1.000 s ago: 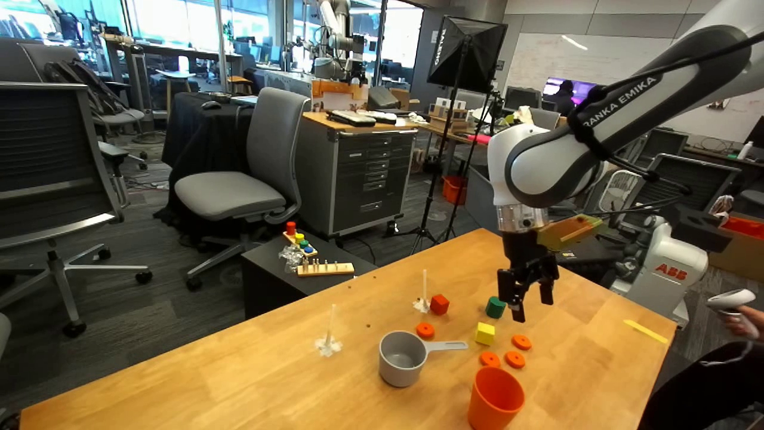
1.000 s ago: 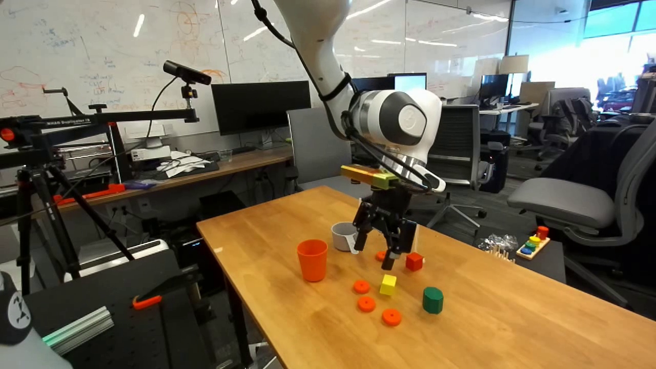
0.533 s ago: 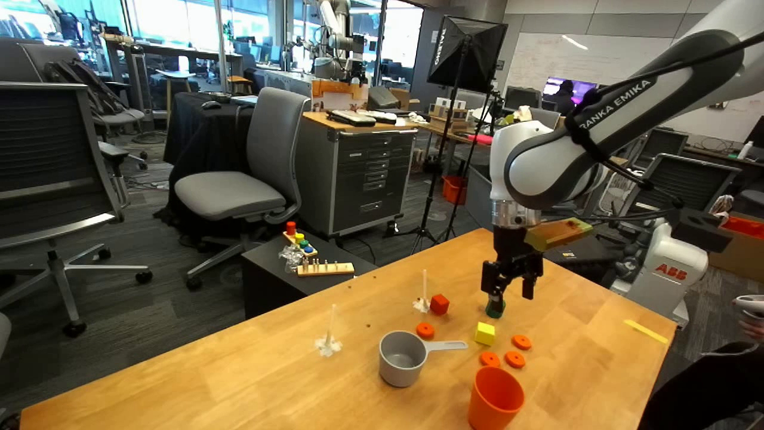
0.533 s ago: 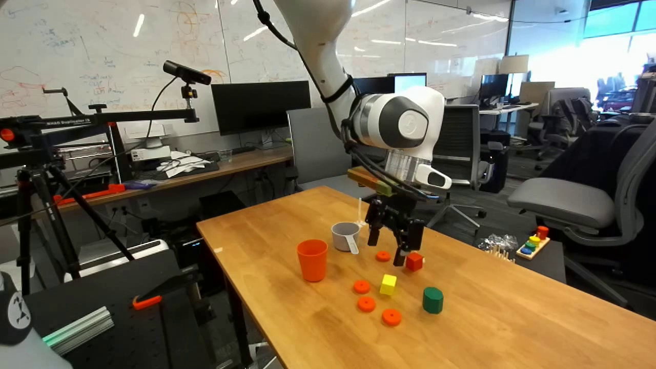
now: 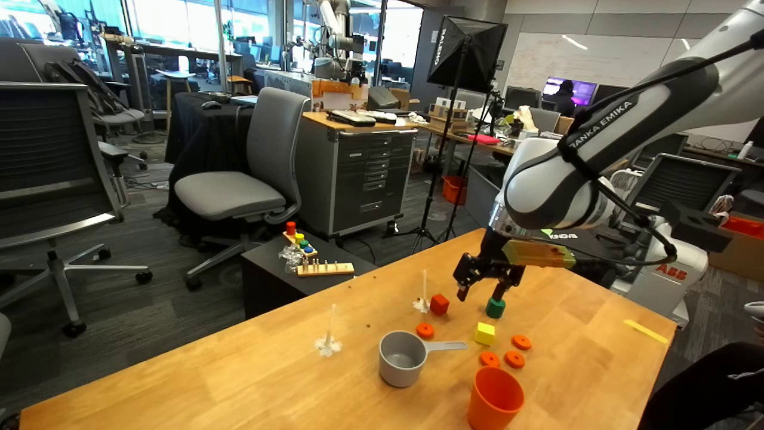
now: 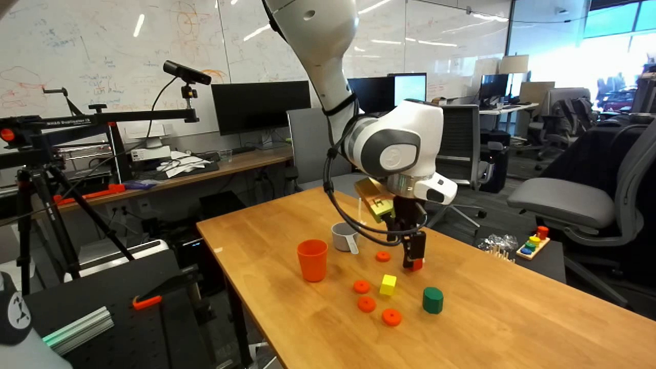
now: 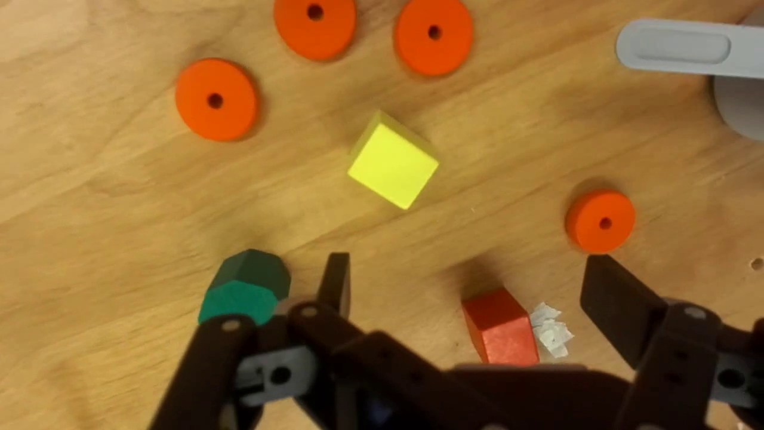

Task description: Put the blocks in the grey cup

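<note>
Okay, red block (image 7: 500,328) first, I'd say: in the wrist view it lies in the span between the fingers of my claw (image 7: 470,280), back toward the palm and closer to the finger on the side of those white scraps (image 7: 552,331). It looks like a cube, so no long axis to match, just faces turned slightly off square. The jaws stand spread wide with nothing gripped. In an exterior view a fingertip crosses in front of the red block, and how much air lies under it I can't judge from there. Mind the upright stick (image 5: 424,283) just beside the block; a finger coming down on that side could clip it. My call: a small nudge that way to centre, then down and pinch. Next out, the green block (image 7: 245,286) shows just beside the opposite finger, not held. Then an orange disc (image 7: 588,222) and the yellow block (image 7: 393,162), loose on the table (image 5: 239,370), with three more orange discs (image 7: 434,57) past them. And farther off, well apart from the claw, stands the grey cup (image 5: 397,373), upright, handle (image 5: 446,346) reaching toward the loose pieces, no block showing inside: the whole job looks to be ahead of me. Beyond that, the orange cup (image 5: 489,412), not my target.
</note>
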Controlling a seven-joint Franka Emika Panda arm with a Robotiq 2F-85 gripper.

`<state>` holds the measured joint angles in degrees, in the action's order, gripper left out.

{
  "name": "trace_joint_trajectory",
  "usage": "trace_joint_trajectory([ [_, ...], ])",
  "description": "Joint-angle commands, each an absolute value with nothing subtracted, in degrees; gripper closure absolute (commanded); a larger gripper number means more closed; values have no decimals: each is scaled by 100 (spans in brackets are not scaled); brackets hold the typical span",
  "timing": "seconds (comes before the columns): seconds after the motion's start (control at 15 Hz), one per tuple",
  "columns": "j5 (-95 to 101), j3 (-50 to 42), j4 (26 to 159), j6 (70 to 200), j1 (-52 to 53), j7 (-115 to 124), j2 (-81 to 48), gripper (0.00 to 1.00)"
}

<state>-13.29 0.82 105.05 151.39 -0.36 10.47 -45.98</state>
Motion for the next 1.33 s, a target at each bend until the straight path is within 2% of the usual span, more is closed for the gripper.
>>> trace_joint_trajectory([
  [0.0, -1726, 231, 10820, 15836, -134, 1300, -4559, 0],
  [0.33, -2102, 426, 10955, 15963, -242, 1517, -4570, 0],
  [0.73, -3297, 1255, 11147, 16151, -897, 1385, -4508, 0],
  [1.27, -3746, 1112, 11915, 16072, -916, 1481, -4036, 0],
])
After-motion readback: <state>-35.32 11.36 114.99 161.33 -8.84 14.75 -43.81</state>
